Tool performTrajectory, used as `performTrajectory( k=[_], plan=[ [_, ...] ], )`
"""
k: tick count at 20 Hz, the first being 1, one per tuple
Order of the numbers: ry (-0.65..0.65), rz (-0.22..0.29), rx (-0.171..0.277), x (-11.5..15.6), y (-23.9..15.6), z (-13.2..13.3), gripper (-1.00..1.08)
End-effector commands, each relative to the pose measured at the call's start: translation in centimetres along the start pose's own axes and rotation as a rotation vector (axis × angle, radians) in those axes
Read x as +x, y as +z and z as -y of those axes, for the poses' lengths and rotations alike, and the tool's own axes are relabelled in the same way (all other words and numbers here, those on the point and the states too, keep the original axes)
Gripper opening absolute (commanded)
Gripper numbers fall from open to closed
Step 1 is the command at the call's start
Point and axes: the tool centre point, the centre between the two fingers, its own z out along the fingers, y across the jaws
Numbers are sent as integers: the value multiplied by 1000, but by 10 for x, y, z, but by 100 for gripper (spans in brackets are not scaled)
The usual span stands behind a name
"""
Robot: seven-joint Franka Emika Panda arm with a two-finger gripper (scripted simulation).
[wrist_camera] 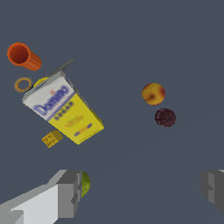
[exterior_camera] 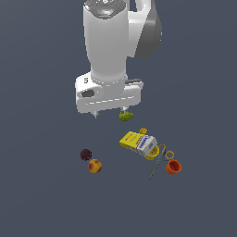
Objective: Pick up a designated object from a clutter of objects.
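While the arm hangs high over the dark floor in the exterior view, its gripper [exterior_camera: 109,113] sits above the clutter, two short fingertips poking down with a clear gap between them and nothing held. The dark plum [exterior_camera: 86,154] lies well below it and toward the exterior view's left, touching or just beside the red-orange fruit [exterior_camera: 95,165]. Off to the exterior view's right sits the rest of the pile: the yellow and white sugar box [exterior_camera: 147,144], the scissors [exterior_camera: 159,162] and the orange cup [exterior_camera: 173,166]. A green pear [exterior_camera: 126,116] peeks out right under the gripper's edge.

Now the wrist view: the fingers [wrist_camera: 68,194] are spread wide, one at each side of the picture, empty between. The plum [wrist_camera: 165,117] lies well ahead of them, apart, not between them, with the red-orange fruit [wrist_camera: 153,94] just beyond it. The pear [wrist_camera: 85,183] shows as a green sliver behind one finger. The sugar box and upright cup [wrist_camera: 23,56] lie off on the other side.
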Motion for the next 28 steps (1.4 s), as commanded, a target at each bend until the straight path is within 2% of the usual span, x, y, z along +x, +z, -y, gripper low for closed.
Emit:
performTrajectory(
  k=[1,13,28],
  plan=[
    [-60,5,-8,3,10,-8,100],
    [-371,27,-29,16,60,-47,100],
    [-762,28,-22,25,124,-90,100]
  ],
)
